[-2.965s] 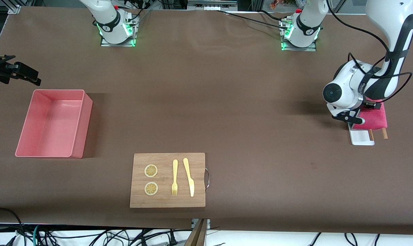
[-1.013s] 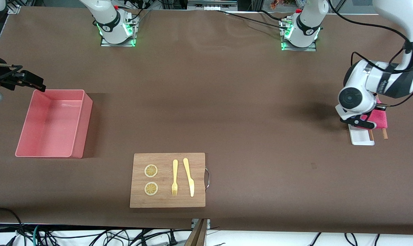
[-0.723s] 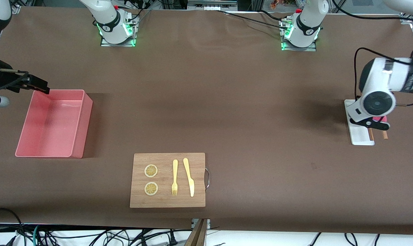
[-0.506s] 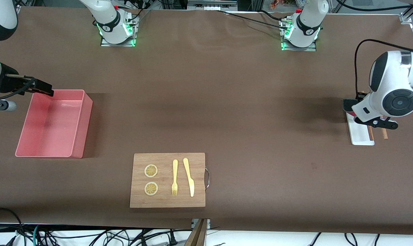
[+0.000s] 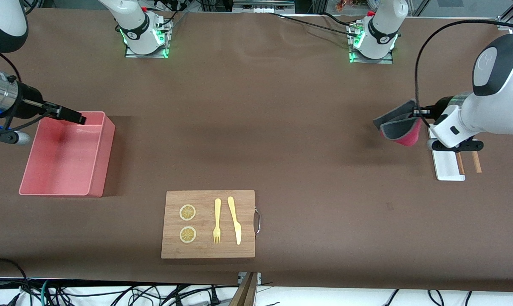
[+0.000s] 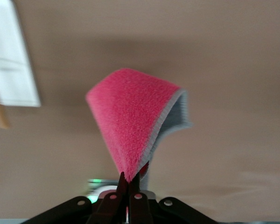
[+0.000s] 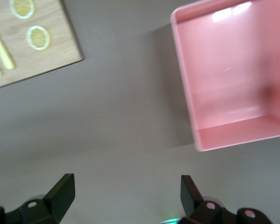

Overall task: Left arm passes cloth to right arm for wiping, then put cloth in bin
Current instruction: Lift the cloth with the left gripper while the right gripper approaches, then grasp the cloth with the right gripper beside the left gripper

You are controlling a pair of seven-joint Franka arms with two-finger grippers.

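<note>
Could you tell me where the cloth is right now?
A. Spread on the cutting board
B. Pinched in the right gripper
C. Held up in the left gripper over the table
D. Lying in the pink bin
C. The left gripper is shut on a corner of the cloth, which hangs above the table beside the white tray; the bin holds nothing, and the right gripper is open.

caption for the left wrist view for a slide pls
Left hand shut on a corner of the cloth, which hangs lifted over the brown table, small white tray nearby.
</note>
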